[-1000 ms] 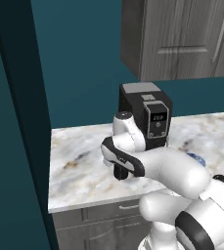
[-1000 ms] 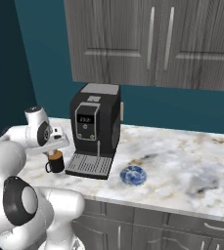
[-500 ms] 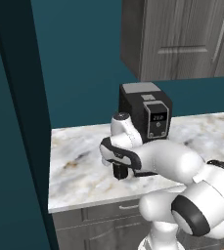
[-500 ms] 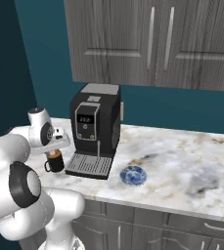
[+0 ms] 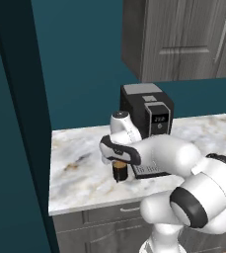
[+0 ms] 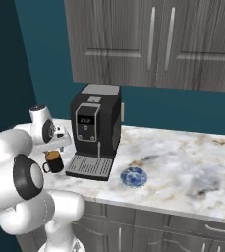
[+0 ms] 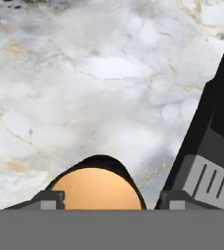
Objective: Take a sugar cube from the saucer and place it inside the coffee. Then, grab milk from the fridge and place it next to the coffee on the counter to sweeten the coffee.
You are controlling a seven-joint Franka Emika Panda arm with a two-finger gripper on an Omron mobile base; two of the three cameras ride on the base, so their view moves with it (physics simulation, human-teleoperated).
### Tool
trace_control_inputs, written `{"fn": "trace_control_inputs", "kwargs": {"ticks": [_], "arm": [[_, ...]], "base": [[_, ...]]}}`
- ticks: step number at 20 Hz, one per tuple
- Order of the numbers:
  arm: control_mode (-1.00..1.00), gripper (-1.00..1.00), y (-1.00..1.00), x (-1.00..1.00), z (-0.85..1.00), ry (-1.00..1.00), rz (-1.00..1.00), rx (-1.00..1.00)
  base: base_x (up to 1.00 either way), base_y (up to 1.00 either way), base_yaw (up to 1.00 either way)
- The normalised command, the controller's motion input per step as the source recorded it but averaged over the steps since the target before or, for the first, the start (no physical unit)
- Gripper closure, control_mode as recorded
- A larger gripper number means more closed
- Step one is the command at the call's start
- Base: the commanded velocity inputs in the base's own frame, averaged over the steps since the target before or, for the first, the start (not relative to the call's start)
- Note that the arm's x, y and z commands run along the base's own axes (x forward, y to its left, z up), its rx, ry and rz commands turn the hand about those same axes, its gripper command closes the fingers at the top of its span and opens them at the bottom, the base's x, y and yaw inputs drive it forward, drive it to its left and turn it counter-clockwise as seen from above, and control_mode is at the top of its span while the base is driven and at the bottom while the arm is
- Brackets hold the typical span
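Our tool (image 7: pixel 101 199) hangs right over the coffee (image 7: pixel 96 189), fingers spread with nothing visibly between them; we judge the sugar step is ending. The cup sits on the surface (image 5: pixel 80 163), the saucer (image 6: pixel 134 176) farther right. Next: the fridge. Since a second ago, the arm has risen a little.

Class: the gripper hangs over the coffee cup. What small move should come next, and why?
Probably open the fingers to release the cube, if one is held: the gripper sits directly above the coffee, its fingertips flanking the orange surface. The blue saucer lies apart, right of the coffee machine.
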Motion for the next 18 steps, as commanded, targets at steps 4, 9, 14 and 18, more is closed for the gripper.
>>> {"fn": "trace_control_inputs", "kwargs": {"ticks": [4,9,14,18], "arm": [[-1.0,-1.0,0.0,-0.23,0.47,-0.18,-0.01,0.0],[-1.0,-1.0,-0.01,-0.45,0.52,-0.18,-0.01,0.0],[-1.0,-1.0,-0.29,-0.83,0.63,-0.2,0.0,0.01],[-1.0,-1.0,-0.5,-0.94,0.74,-0.18,0.0,0.07]], "base": [[0.0,0.0,0.0],[0.0,0.0,0.0],[0.0,0.0,0.0],[0.0,0.0,0.0]]}}
